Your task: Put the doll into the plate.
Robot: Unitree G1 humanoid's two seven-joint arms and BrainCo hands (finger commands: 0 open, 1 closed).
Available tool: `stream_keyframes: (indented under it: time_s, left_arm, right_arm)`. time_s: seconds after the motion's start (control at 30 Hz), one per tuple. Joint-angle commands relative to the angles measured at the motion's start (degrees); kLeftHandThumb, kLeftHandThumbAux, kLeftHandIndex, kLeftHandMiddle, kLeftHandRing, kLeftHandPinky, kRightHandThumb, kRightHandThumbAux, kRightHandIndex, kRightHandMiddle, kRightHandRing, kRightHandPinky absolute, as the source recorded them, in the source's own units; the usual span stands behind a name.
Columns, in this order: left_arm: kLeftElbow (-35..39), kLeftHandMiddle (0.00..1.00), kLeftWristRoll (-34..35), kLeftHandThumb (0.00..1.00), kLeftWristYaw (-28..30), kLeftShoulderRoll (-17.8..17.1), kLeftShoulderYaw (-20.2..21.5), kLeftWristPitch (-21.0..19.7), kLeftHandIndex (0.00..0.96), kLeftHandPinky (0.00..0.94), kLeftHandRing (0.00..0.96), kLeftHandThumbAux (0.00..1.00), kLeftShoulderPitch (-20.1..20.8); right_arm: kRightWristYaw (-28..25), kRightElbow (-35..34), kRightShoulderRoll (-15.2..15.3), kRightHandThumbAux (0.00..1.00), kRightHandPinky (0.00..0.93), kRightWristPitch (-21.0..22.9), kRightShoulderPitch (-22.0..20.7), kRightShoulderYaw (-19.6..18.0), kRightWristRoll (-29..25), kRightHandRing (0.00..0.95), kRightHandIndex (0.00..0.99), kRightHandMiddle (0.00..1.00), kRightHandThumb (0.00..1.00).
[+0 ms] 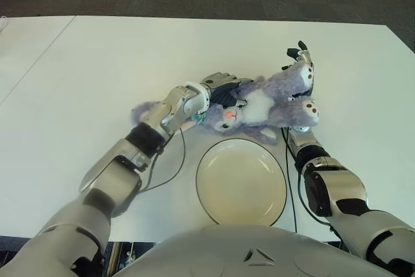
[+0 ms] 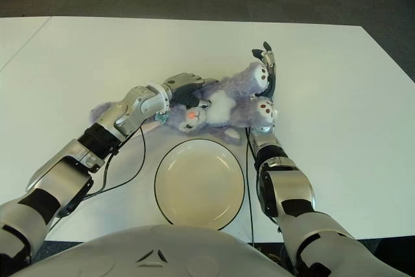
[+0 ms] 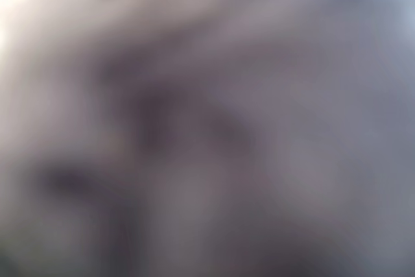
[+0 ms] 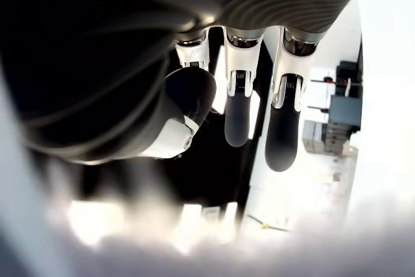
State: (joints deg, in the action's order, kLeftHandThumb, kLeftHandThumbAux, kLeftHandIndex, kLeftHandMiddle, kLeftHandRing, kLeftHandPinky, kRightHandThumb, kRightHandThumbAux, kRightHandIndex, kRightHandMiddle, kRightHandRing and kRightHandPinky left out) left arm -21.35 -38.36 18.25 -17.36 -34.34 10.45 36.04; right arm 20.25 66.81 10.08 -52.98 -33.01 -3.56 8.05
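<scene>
No legible text — no labels, numbers.

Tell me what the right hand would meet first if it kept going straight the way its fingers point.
Probably nothing. The right hand, beside the doll, points its fingers away from the robot over bare table; that way looks free, though height above the table is unclear.

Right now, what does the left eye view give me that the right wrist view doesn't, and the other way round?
Only the left eye view shows the plate, bare, on the white table, the left hand on the doll's head end, and the doll lying just beyond the plate. Only the right wrist view shows the right hand's fingers from close by, straight and spread, with blurred fur beneath. Both show the right hand at the doll's feet.
</scene>
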Motion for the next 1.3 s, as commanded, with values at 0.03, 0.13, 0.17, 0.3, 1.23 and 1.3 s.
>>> stream_keyframes:
  time_s: [0.03, 0.13, 0.17, 0.3, 1.23, 1.3]
  left_arm:
    - [9.16, 0.781, -2.08, 0.696, 1.36, -1.37, 0.89, -5.23, 0.712, 0.783, 0.779, 0.653, -7.05]
    - [11.28, 0.781, -2.58, 0.721, 0.97, -1.54, 1.28, -6.36, 0.715, 0.784, 0.781, 0.653, -7.74]
    - [12.24, 0.781, -2.76, 0.725, 0.88, -1.66, 1.51, -6.74, 0.715, 0.784, 0.781, 0.653, -8.02]
    - [17.41, 0.788, -3.28, 0.781, 0.68, -3.18, 3.67, -7.65, 0.727, 0.809, 0.793, 0.65, -8.84]
    - [27.0, 0.819, -5.45, 0.785, -0.51, -8.49, 11.34, -7.03, 0.722, 0.843, 0.828, 0.655, -6.1]
    - [27.15, 0.816, -5.46, 0.785, -0.41, -8.56, 11.52, -6.89, 0.721, 0.84, 0.825, 0.655, -6.23]
  right_arm:
    - [0.65, 7.26, -5.2, 0.737, 0.416, -1.5, 15.22, 0.93, 1.34, 0.174, 0.262, 0.064, 1.0]
    - [0.83, 7.33, -5.15, 0.737, 0.416, -0.93, 15.15, 1.09, 1.51, 0.168, 0.262, 0.062, 1.0]
    - [0.87, 7.36, -5.12, 0.737, 0.416, -0.66, 15.13, 1.15, 1.56, 0.167, 0.262, 0.062, 1.0]
    - [1.28, 7.53, -5.09, 0.739, 0.417, 0.94, 14.94, 1.36, 1.76, 0.158, 0.267, 0.054, 1.0]
    - [7.4, 7.89, -4.97, 0.736, 0.416, 1.68, 14.1, 2.64, 4.24, 0.179, 0.262, 0.068, 1.0]
    - [7.77, 7.91, -4.97, 0.736, 0.416, 1.81, 14.06, 2.79, 4.39, 0.186, 0.264, 0.068, 1.0]
